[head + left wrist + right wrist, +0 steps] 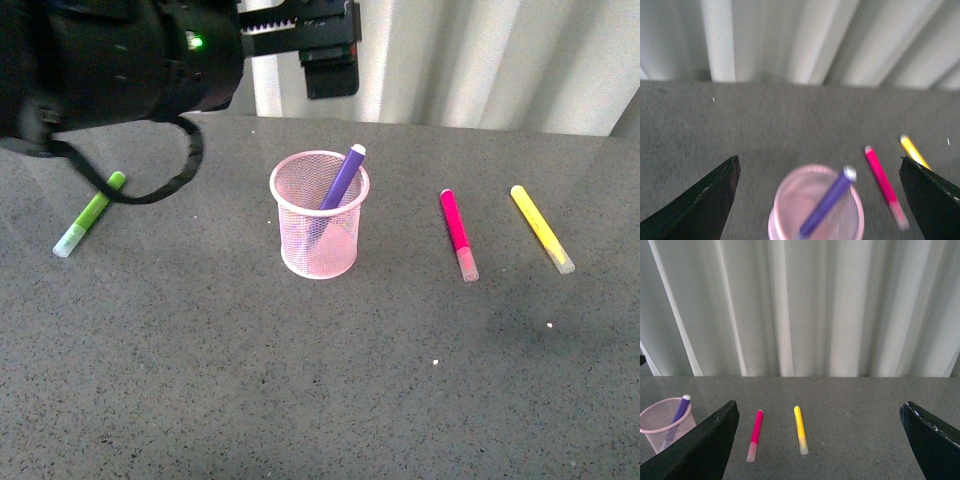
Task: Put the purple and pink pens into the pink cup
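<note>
The pink cup (318,250) stands upright mid-table. The purple pen (343,178) leans inside it, its end sticking out over the rim. The pink pen (458,233) lies flat on the table to the cup's right. My left gripper (330,70) hangs open and empty above and behind the cup. In the left wrist view, the left gripper (817,167) has the cup (857,210), purple pen (827,202) and pink pen (882,182) below it. My right gripper (818,410) is open and empty, away from the pink pen (755,432) and cup (655,430).
A yellow marker (541,227) lies right of the pink pen. A lime-green marker (90,213) lies at the far left, under my left arm's cable loop. White corrugated panels back the grey table (300,380).
</note>
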